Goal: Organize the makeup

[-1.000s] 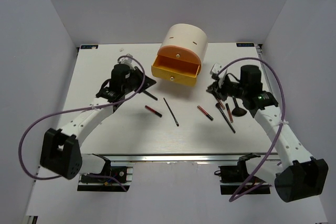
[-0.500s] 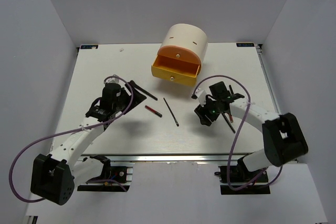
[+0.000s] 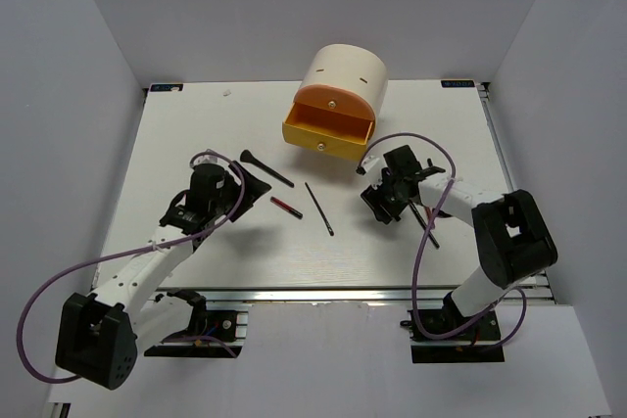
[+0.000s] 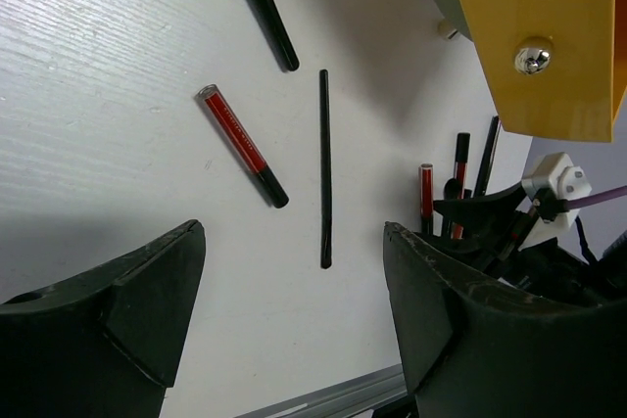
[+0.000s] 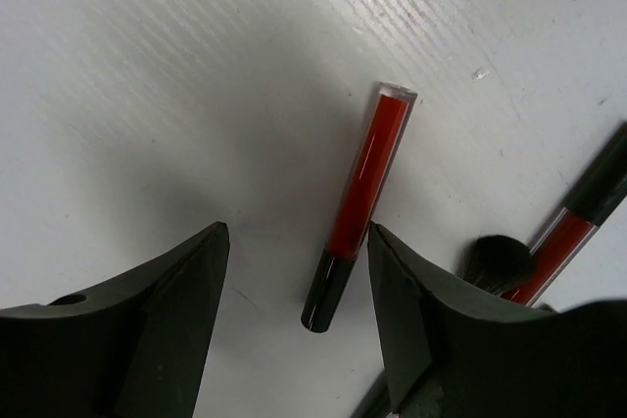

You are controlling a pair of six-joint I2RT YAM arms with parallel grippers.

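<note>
My left gripper (image 3: 247, 188) (image 4: 294, 234) hangs open over bare table. Ahead of it lie a red-and-black stick (image 4: 240, 144) (image 3: 286, 207), a slim black stick (image 4: 324, 168) (image 3: 318, 209) and a black brush (image 3: 266, 168) (image 4: 263, 7). My right gripper (image 3: 380, 205) (image 5: 297, 232) is open and low over another red-and-black stick (image 5: 362, 198). That stick lies flat on the table, with its black cap end between the fingers, close to the right one. A second red stick (image 5: 565, 240) and a brush head (image 5: 495, 261) lie just to its right.
The cream cylindrical case (image 3: 343, 70) stands at the back centre with its orange-yellow drawer (image 3: 328, 132) (image 4: 539, 36) pulled open. More thin black brushes and sticks (image 3: 428, 225) lie beside the right arm. The table's near metal edge (image 4: 323, 398) runs well clear of the left gripper.
Both arms have come away from the case toward the middle of the table. Both grippers have opened. The right one has dropped over the red stick, and the brush now lies free by the left one.
</note>
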